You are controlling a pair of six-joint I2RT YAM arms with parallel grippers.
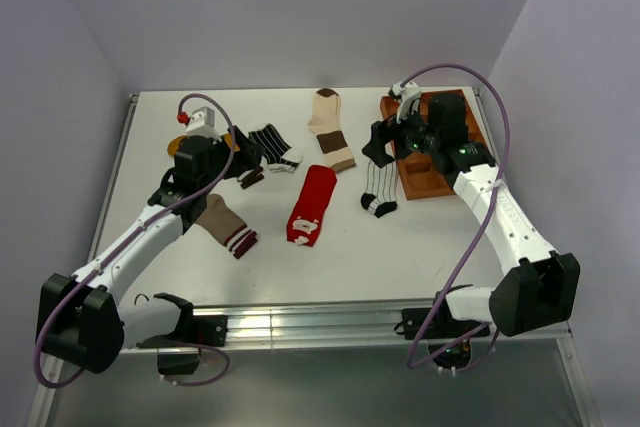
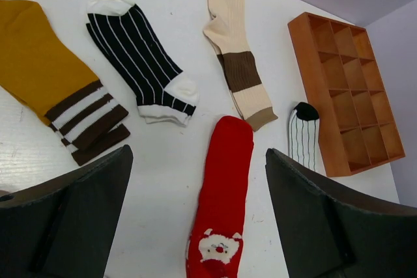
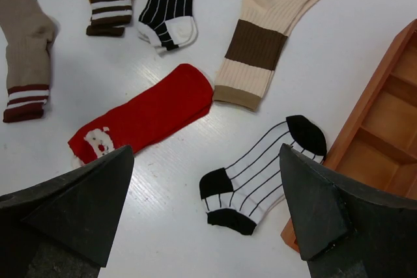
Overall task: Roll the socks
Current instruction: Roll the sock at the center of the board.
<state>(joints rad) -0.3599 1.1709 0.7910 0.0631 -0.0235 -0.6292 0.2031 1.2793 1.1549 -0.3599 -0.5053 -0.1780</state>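
Six socks lie flat and unrolled on the white table. A red sock with a white mark (image 1: 311, 205) is in the middle, with the cream-and-brown sock (image 1: 331, 129) behind it. The black-white striped sock (image 1: 273, 145) and taupe sock (image 1: 226, 225) lie to the left. The white pinstriped sock (image 1: 380, 184) lies right of the middle. A mustard sock (image 2: 39, 69) shows in the left wrist view. My left gripper (image 2: 199, 226) hangs open to the left of the red sock (image 2: 221, 193). My right gripper (image 3: 205, 219) hangs open above the pinstriped sock (image 3: 260, 174). Neither holds anything.
A brown compartmented tray (image 1: 420, 179) sits at the right of the table, close to the pinstriped sock and under the right arm. The table's raised rim (image 1: 128, 147) runs along the left side, and walls close in on three sides.
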